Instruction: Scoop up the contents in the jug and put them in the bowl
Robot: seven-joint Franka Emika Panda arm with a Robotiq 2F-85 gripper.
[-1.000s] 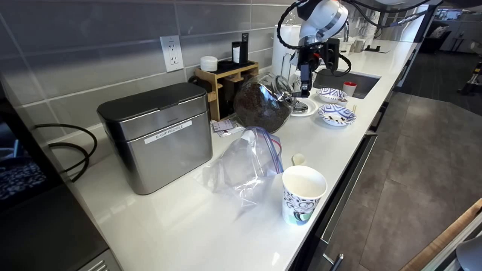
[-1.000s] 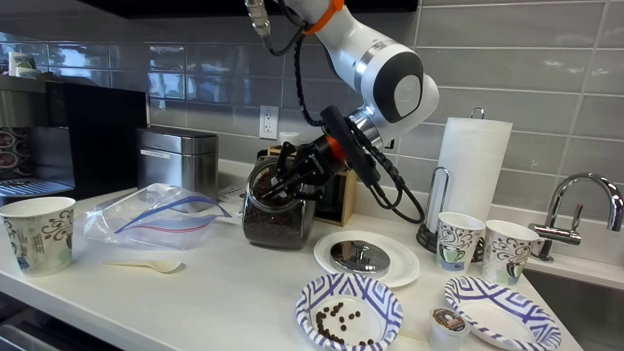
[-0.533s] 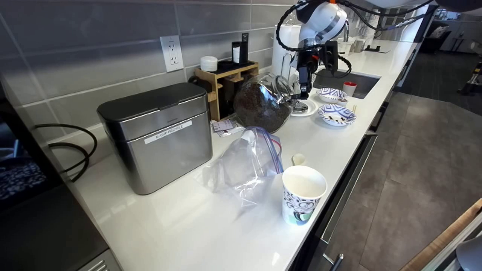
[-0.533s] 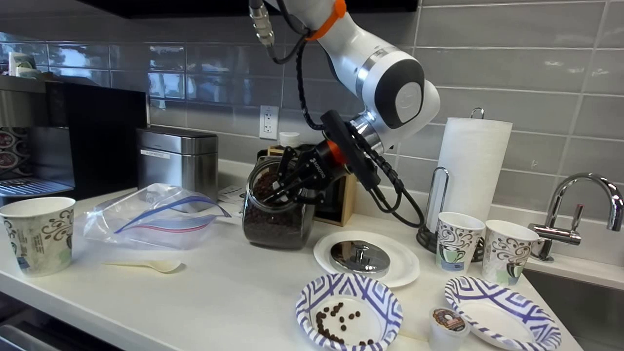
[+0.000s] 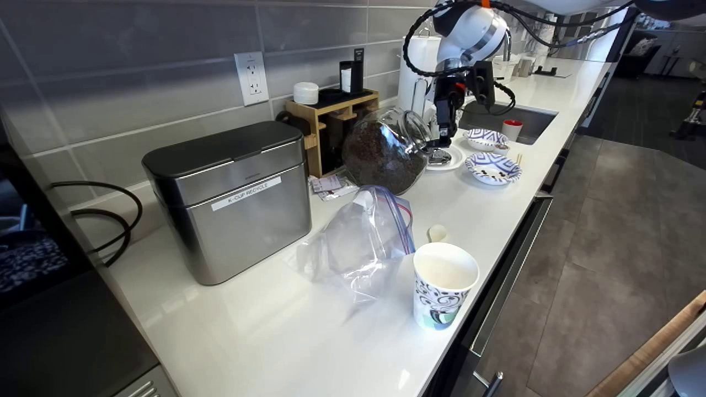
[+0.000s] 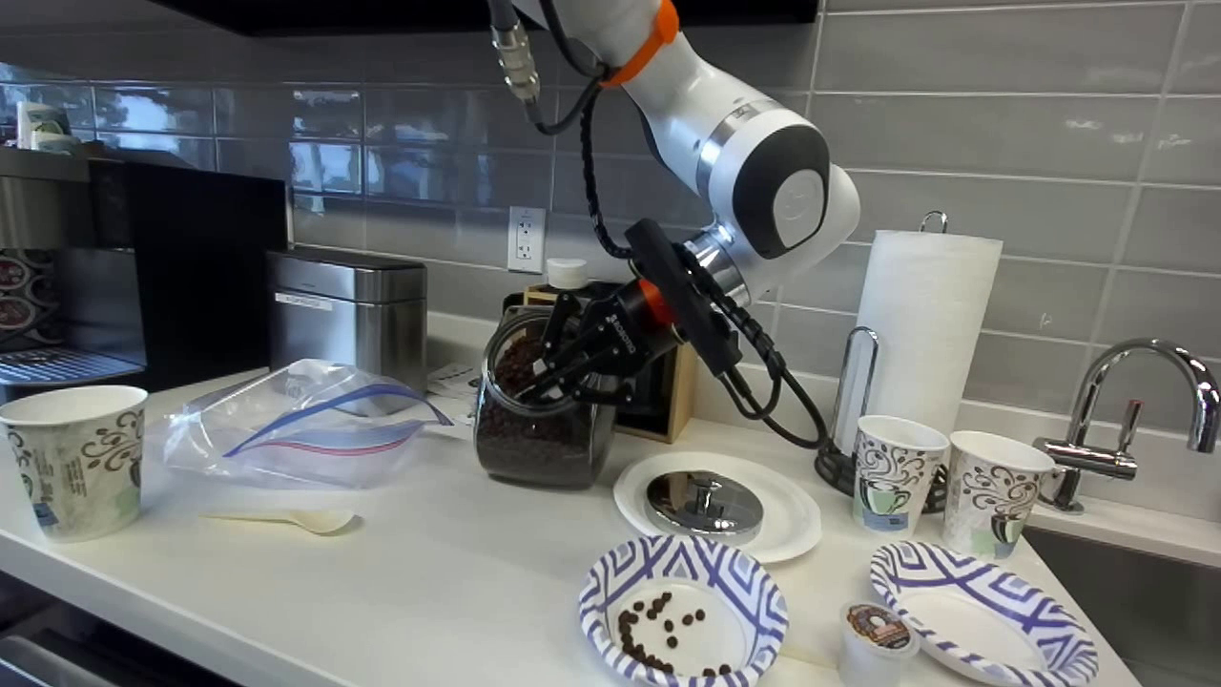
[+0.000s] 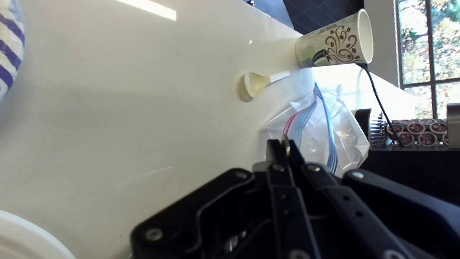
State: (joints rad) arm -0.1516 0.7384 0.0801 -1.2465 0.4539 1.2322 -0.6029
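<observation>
I have the gripper (image 7: 285,144) right at the mouth of the jug (image 6: 544,447), the glass jar filled with dark brown beans (image 6: 517,366). My jaws are closed: in the wrist view the two fingertips lie side by side with next to no gap, and a thin pale sliver shows between them; what it is, I cannot tell. In an exterior view the fingers overlap the jug's slanted mouth, but I cannot tell how far inside they reach. The jug stands on the white counter (image 6: 458,582), just ahead of and below the jaws, its mouth facing them.

The bowl (image 6: 702,648) with a scatter of beans in it sits lower than the jaws, away from the wall (image 6: 1002,134) and well apart from them. A second bowl (image 6: 973,622) lies farther behind the jaws, with a coffee pod (image 6: 878,630) just beside it. Under and behind the jaws, a white plate (image 6: 794,513) carries a shiny metal lid (image 6: 706,506).

Past my fingertips I see a clear zip bag (image 7: 345,131), a plastic spoon (image 7: 256,84) and, farthest of the three, a paper cup (image 7: 336,45). In both exterior views a steel bin (image 5: 253,220) stands ahead of the jaws, beyond the jug. Behind the jaws are a paper towel roll (image 6: 930,324) and two more paper cups (image 6: 892,472).
</observation>
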